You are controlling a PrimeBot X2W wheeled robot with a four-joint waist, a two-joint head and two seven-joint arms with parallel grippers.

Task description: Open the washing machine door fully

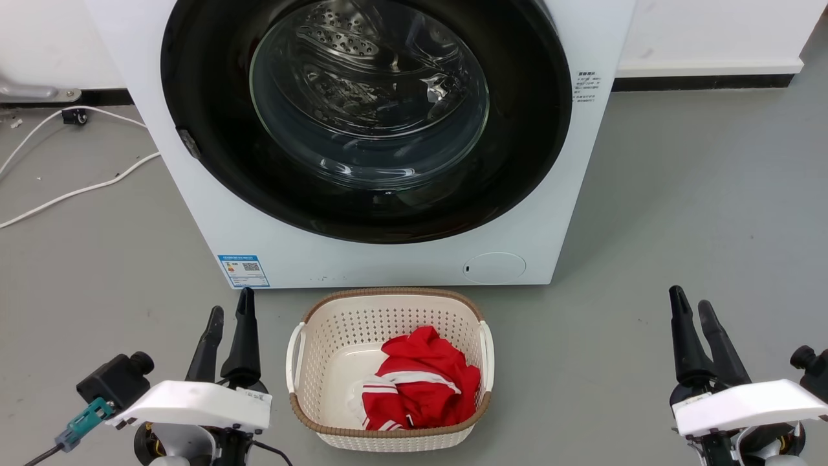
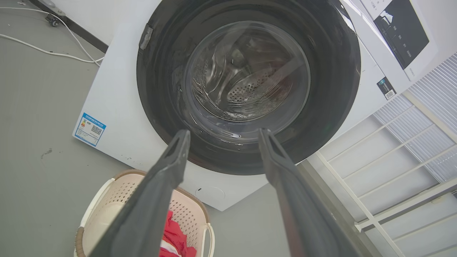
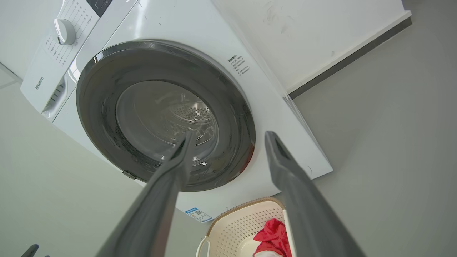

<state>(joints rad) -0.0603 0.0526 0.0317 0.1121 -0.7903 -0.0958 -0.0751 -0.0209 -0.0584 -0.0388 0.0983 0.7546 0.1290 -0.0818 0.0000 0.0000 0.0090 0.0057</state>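
White washing machine [image 1: 388, 265] on the floor, washing machine door [image 1: 207, 97] shut, nothing held yet.

Covers most of the washer's front: big, round, shiny black, pressed flat and closed, with a clear glass bowl [image 1: 369, 97] bulging in the middle. Probably heavy and stiff, swinging on a hinge, and smooth and slippery all over, so no good squeezing the rim or pushing on the glass. Just in front on the floor, a cream laundry basket [image 1: 388, 320] with red clothes [image 1: 420, 382], maybe in the way of the swing. Left pincer [image 1: 231, 304] and right pincer [image 1: 690, 299] low, well apart from the door, both spread open and empty. Likely best spot to grab: the small grey tab [image 1: 188, 144] on the door's left edge. Hook there and pull gently.
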